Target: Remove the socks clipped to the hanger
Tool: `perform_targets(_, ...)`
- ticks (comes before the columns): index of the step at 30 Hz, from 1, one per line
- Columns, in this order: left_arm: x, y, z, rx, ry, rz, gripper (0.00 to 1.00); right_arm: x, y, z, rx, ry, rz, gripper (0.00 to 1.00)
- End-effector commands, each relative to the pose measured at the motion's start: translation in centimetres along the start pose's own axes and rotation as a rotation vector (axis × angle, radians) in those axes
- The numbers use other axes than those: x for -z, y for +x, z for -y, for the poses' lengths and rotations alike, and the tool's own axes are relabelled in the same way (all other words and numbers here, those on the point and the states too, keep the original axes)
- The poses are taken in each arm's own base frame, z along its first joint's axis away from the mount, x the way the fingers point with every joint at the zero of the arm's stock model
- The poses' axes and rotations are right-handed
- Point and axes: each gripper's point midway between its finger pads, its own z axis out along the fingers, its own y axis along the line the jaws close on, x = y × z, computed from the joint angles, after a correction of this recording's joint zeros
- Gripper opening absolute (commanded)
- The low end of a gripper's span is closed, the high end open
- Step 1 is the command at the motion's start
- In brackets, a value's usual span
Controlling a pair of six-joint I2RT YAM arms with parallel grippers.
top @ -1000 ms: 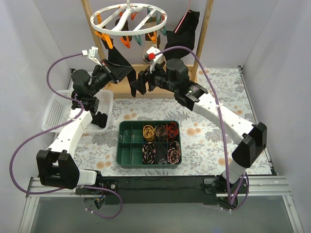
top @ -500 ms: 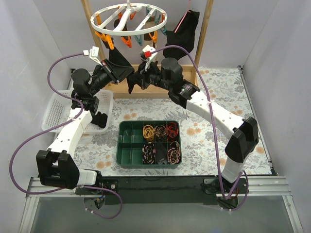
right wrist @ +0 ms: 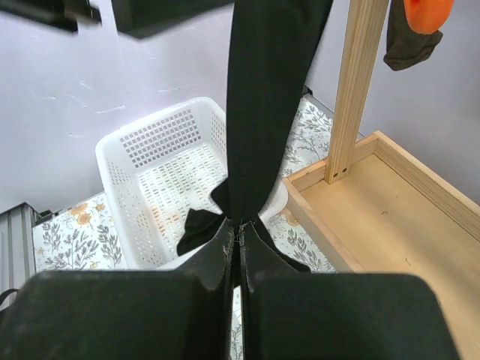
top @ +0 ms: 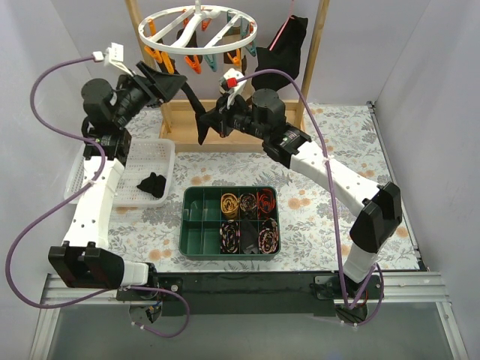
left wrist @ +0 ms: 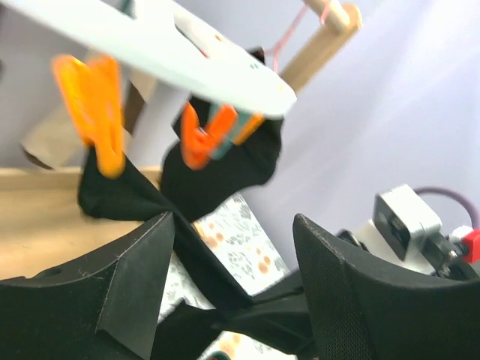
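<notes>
Up has gone the left arm since a second ago: it has let go of the sock, and the left fingers [top: 165,81] now sit high, just under the left rim of the hanger [top: 196,28]. They stand apart. In the left wrist view a black sock [left wrist: 124,196] runs from an orange peg [left wrist: 96,112] down through the gap between them; I cannot tell whether it touches either one.

Below, the white basket sits at the left edge of the table [top: 330,150] with one dark sock [top: 152,184] lying in it.

The hanger hangs between two wooden posts [top: 144,45]. Orange and teal pegs fringe it, and a second sock [left wrist: 225,166] is clipped beside the first.

The black sock slants down to the right and passes through the right fingers [top: 212,120], which are pressed together on its lower part, so the cloth is drawn straight. That arm has hardly shifted.

A green tray [top: 196,225] of rolled bundles sits mid-table, nearer the arm bases. A black garment [top: 285,46] with a pink strip hangs at the right post.
</notes>
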Motion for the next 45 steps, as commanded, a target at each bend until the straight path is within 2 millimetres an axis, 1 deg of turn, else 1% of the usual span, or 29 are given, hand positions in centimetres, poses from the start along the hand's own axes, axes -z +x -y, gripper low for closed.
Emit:
perform_targets(1,0.7,-1.9,-2.1,0.025,-0.021,-0.028,0.63,2.4,-4.8,-1.4,0.029,-0.042,0.108,0.01)
perform_targets(3,0.5,-2.4,-3.0,0.03,-0.011,-0.033,0.63,2.8,-4.8,-1.6,0.026,-0.054,0.1,0.01)
perform_targets(5,0.7,-2.9,-3.1,0.051,0.011,-0.043,0.63,3.4,-5.0,-1.9,0.023,-0.068,0.095,0.01)
perform_targets(6,0.6,-3.3,-2.8,0.042,0.043,-0.038,0.63,3.6,-5.1,-1.9,0.027,-0.07,0.094,0.01)
perform_targets(10,-0.2,-3.2,-3.0,0.064,0.104,-0.073,0.63,4.6,-5.2,-2.1,0.033,-0.073,0.095,0.01)
perform_targets(11,-0.3,-2.8,-3.1,0.094,0.117,-0.078,0.63,4.7,-5.2,-2.1,0.031,-0.073,0.095,0.01)
perform_targets(12,-0.3,-3.2,-2.3,0.072,0.164,-0.062,0.63,4.7,-5.3,-2.2,0.033,-0.075,0.096,0.01)
perform_targets(16,-1.0,-3.5,-2.4,0.095,0.225,-0.051,0.64,5.0,-5.5,-2.1,0.034,-0.075,0.099,0.01)
perform_targets(18,-1.5,-3.8,-2.6,0.11,0.244,-0.042,0.63,5.1,-5.6,-2.2,0.034,-0.078,0.1,0.01)
perform_targets(20,-1.9,-3.9,-2.3,0.113,0.274,-0.042,0.61,5.2,-5.7,-2.3,0.037,-0.079,0.103,0.01)
perform_targets(23,-2.7,-3.8,-2.6,0.147,0.266,-0.053,0.61,5.4,-6.1,-2.3,0.039,-0.075,0.109,0.01)
perform_targets(26,-3.3,-4.3,-3.0,0.143,0.247,-0.038,0.6,5.5,-6.1,-2.4,0.039,-0.076,0.109,0.01)
perform_targets(30,-4.5,-4.5,-2.7,0.147,0.255,-0.035,0.56,5.8,-6.0,-2.5,0.037,-0.078,0.107,0.01)
perform_targets(31,-5.0,-4.4,-2.5,0.151,0.26,-0.038,0.54,5.9,-5.9,-2.5,0.034,-0.076,0.104,0.01)
perform_targets(33,-5.2,-4.5,-2.3,0.152,0.263,-0.032,0.52,6.1,-5.9,-2.6,0.036,-0.074,0.106,0.01)
perform_targets(34,-5.4,-4.4,-2.0,0.15,0.268,-0.033,0.48,6.2,-5.5,-2.5,0.031,-0.073,0.098,0.01)
perform_targets(35,-5.6,-4.4,-2.1,0.151,0.26,-0.029,0.44,6.3,-5.5,-2.5,0.031,-0.072,0.098,0.01)
perform_targets(36,-5.7,-4.3,-2.2,0.15,0.257,-0.029,0.39,6.5,-5.5,-2.6,0.033,-0.07,0.098,0.01)
perform_targets(37,-5.8,-4.4,-1.8,0.143,0.26,-0.027,0.25,6.5,-5.1,-2.5,0.028,-0.068,0.091,0.01)
perform_targets(39,-5.9,-4.3,-1.8,0.139,0.248,-0.026,0.15,6.8,-5.2,-2.6,0.029,-0.064,0.093,0.01)
perform_targets(40,-6.0,-4.2,-1.8,0.134,0.244,-0.024,0.06,7.0,-5.1,-2.5,0.028,-0.06,0.092,0.01)
perform_targets(41,-6.0,-4.3,-1.8,0.121,0.236,-0.026,0.04,7.1,-4.6,-2.5,0.026,-0.057,0.083,0.01)
perform_targets(42,-6.1,-4.4,-2.0,0.117,0.225,-0.022,0.03,7.5,-4.7,-2.4,0.026,-0.047,0.087,0.01)
perform_targets(43,-6.9,-3.1,-0.6,0.125,0.249,-0.051,0.02,7.7,-4.6,-2.4,0.022,-0.041,0.085,0.01)
perform_targets(44,-7.1,-2.8,-0.3,0.123,0.252,-0.062,0.02,7.8,-3.8,-2.2,0.014,-0.03,0.071,0.01)
perform_targets(45,-7.2,-2.4,-0.1,0.126,0.255,-0.069,0.02,8.3,-4.0,-2.3,0.012,-0.023,0.076,0.01)
